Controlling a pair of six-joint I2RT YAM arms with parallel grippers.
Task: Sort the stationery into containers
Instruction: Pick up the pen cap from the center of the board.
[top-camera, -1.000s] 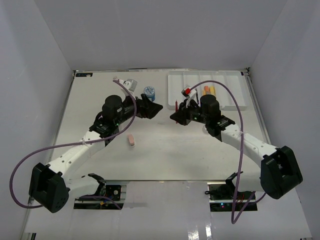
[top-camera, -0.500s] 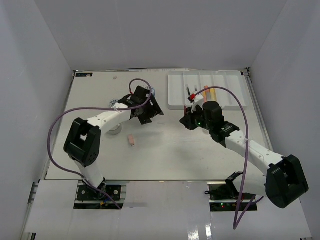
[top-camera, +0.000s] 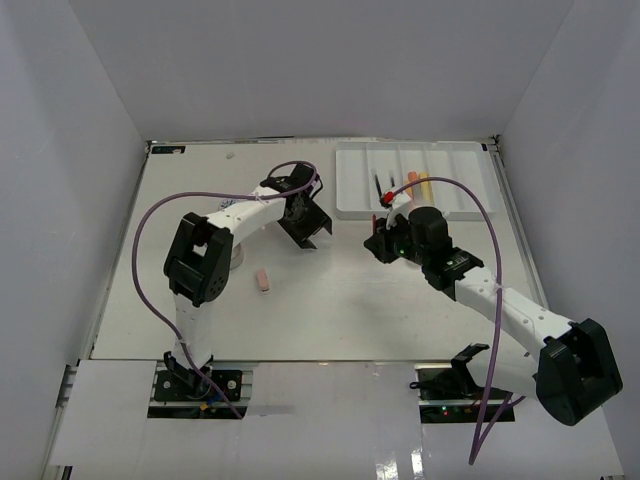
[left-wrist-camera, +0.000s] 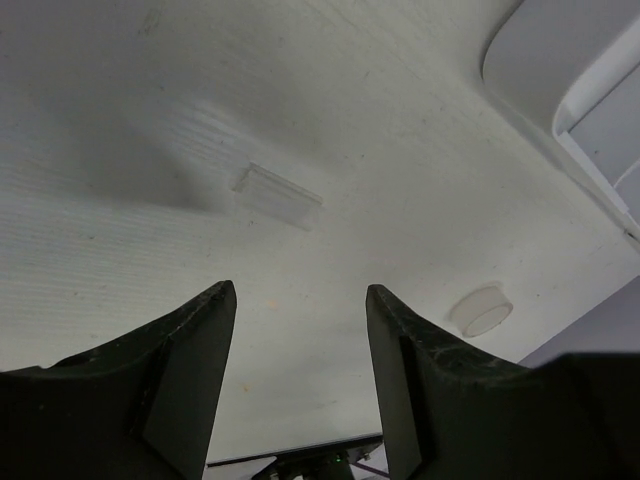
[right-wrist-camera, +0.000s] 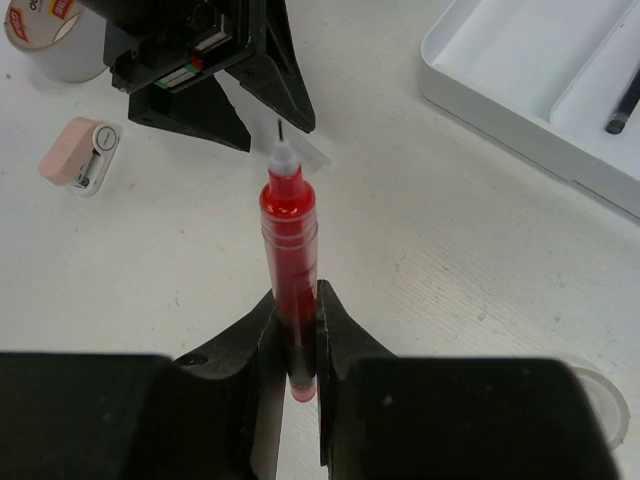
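Note:
In the right wrist view my right gripper (right-wrist-camera: 296, 295) is shut on a thin red pen (right-wrist-camera: 288, 215), whose tip points at the left gripper's black fingers (right-wrist-camera: 280, 80). From above, the right gripper (top-camera: 378, 244) sits just below the white divided tray (top-camera: 455, 200). That tray holds yellow and orange markers (top-camera: 418, 183) and a black pen (top-camera: 380, 187). My left gripper (top-camera: 310, 230) (left-wrist-camera: 298, 290) hangs open over bare table, nothing between its fingers. On the table lie a pink mini stapler and a tape roll (right-wrist-camera: 50, 35).
A clear tape roll (left-wrist-camera: 482, 310) (right-wrist-camera: 600, 395) and a small clear plastic piece (left-wrist-camera: 277, 195) lie on the table near the tray's corner (left-wrist-camera: 580, 70). The left arm's elbow (top-camera: 195, 260) is folded over the table's left half. White walls enclose the table.
The left arm has folded up and its gripper has moved down toward the table, jaws narrowing. The right gripper moved slightly right, still holding the red pen.

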